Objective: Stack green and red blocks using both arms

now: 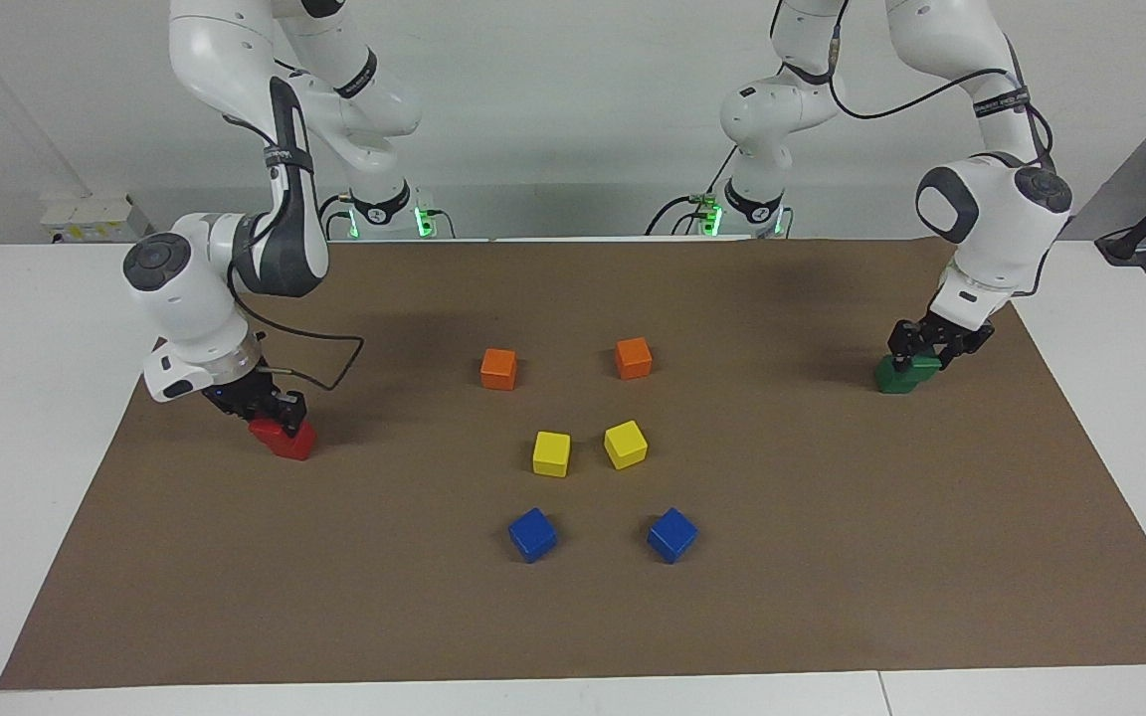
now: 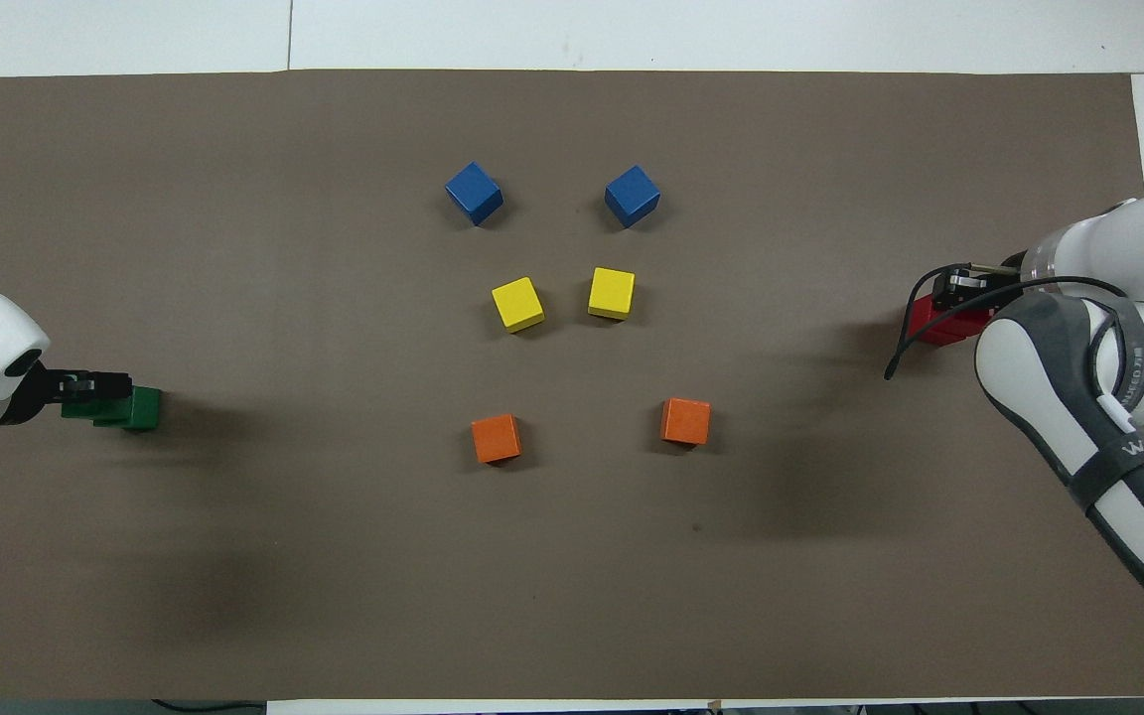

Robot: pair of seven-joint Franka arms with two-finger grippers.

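- Brown mat [image 1: 832, 557]: covers most of the white table [image 1: 26, 398]; all blocks lie on it.
- Left gripper [image 1: 924, 348]: at the left arm's end of the mat, low over the green blocks, set around the upper one. Whether its fingers are pressed on that block or slackened off it cannot be told.
- Green blocks, two: stacked at the left arm's end of the mat. Upper green block [image 1: 921, 363] sits on the lower green block [image 1: 893, 379], shifted to one side so the stack looks stepped. In the overhead view the pair shows as one green shape [image 2: 130, 408] at the gripper tip.
- Right gripper [image 1: 270, 410]: at the right arm's end of the mat, down on the red blocks, fingers clamped on the upper one.
- Red blocks, two: at the right arm's end of the mat. Upper red block [image 1: 273, 430] lies on the lower red block [image 1: 294, 444], the two nearly in line and largely hidden by the gripper. In the overhead view only a red patch [image 2: 939, 324] shows under the black fingers.
- Orange blocks, two [image 1: 498, 368] [image 1: 633, 357]: mid-mat, nearest the robots of the middle group, well apart.
- Yellow blocks, two [image 1: 551, 452] [image 1: 625, 444]: farther from the robots than the orange pair, near each other, not touching.
- Blue blocks, two [image 1: 532, 534] [image 1: 671, 534]: farthest from the robots, well apart, each turned cornerwise.
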